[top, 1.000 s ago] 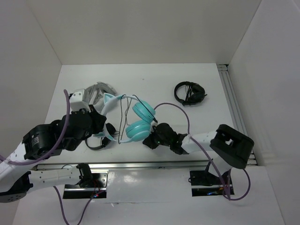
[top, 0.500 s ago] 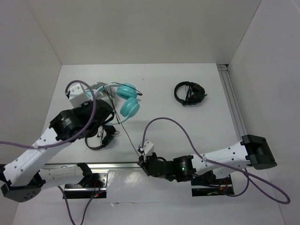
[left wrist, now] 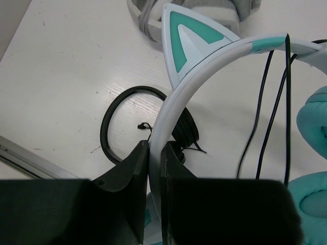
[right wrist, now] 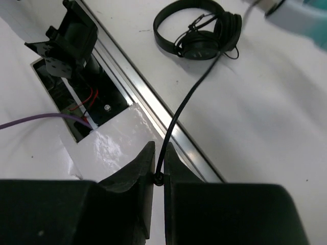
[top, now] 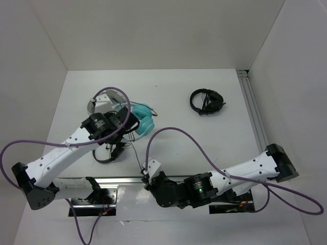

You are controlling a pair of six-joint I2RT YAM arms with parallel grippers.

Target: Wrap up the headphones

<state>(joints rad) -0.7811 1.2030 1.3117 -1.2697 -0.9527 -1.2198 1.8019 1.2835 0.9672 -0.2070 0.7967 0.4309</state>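
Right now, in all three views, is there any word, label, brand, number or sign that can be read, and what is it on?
No readable text anywhere.
Small white marks on the left arm's joint housing: too small to read.
The headphones in the left gripper, the cable in the right gripper and the black headphones near the rail: no print shows.

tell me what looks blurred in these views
right wrist: teal cat-ear headphones blurred in the top right corner, thin black cable blurred toward its upper end; left wrist: the left hand dark and soft; top external: sharp, even light, faint shadows.
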